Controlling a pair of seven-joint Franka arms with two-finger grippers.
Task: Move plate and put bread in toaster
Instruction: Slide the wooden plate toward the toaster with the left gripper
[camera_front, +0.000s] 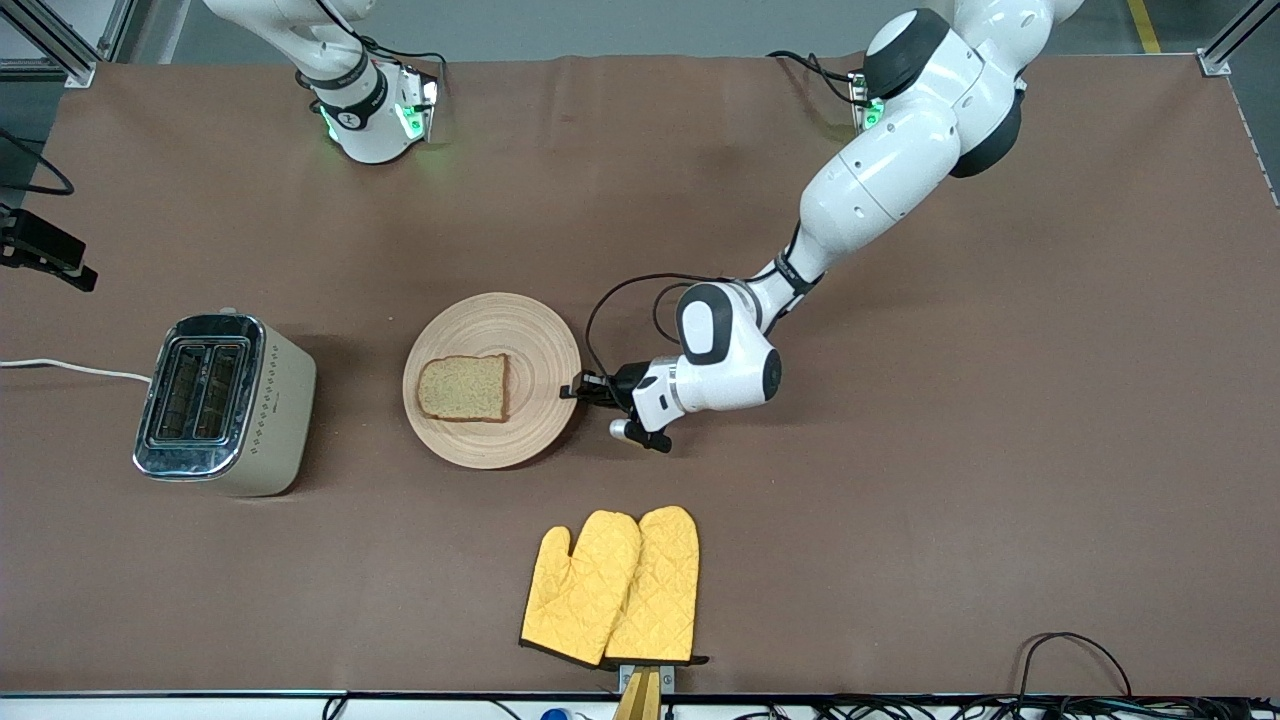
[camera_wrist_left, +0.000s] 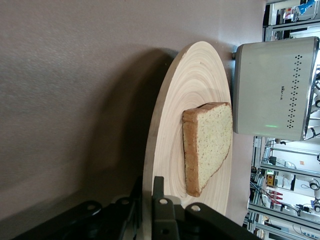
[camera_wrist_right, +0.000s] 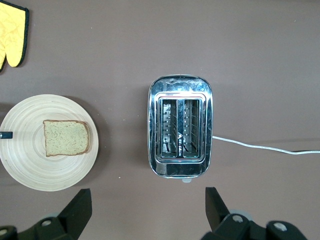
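White glossy arm shells, black joint bands – green lights at both bases; black looping cable at left gripper (camera_front: 578, 390), black fingers.

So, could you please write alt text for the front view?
The left pincer is shut on the rim of a wooden plate carrying a bread slice, with a two-slot toaster beside it toward the right arm's end.

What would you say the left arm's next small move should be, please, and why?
Probably let go of the plate. The left gripper is shut on the plate's rim, the bread lies on the plate, and the open right gripper waits above the toaster, whose slots are empty.
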